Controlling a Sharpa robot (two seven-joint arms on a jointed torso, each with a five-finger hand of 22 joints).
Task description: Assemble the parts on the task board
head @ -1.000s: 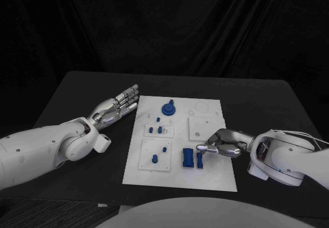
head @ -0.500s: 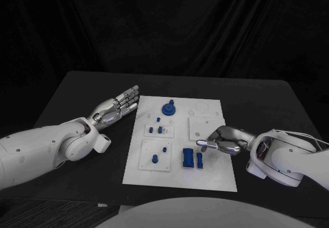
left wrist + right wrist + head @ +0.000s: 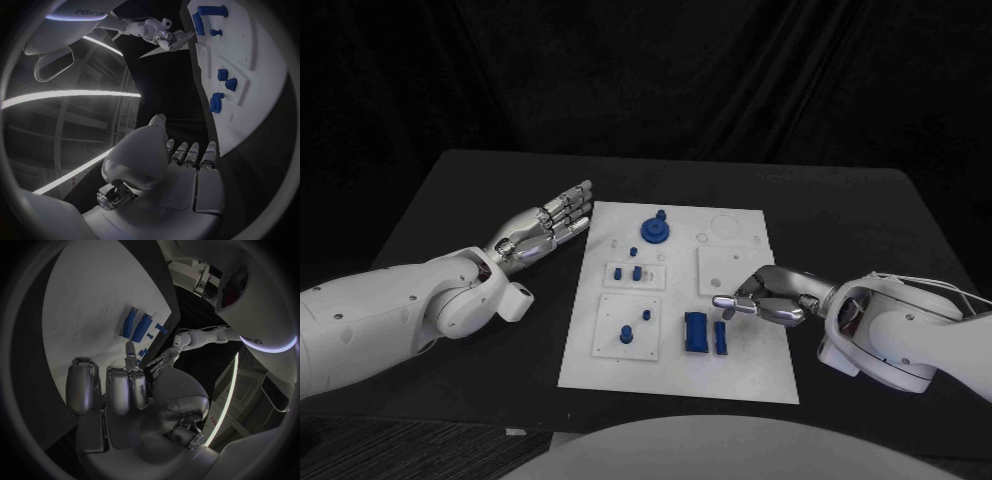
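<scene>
I have the task board (image 3: 678, 375) lying mid-worktop, parts within both arms' reach. My left hand (image 3: 542, 225) waits at its far left edge, fingers straight, apart, holding nothing. My right hand (image 3: 769, 297) hovers just right of the two blue blocks (image 3: 704, 333); its curled fingers' contents I cannot tell.

Task board (image 3: 733, 375) matt white plastic; parts (image 3: 695, 332) blue plastic; table (image 3: 473, 190) matt black.
</scene>
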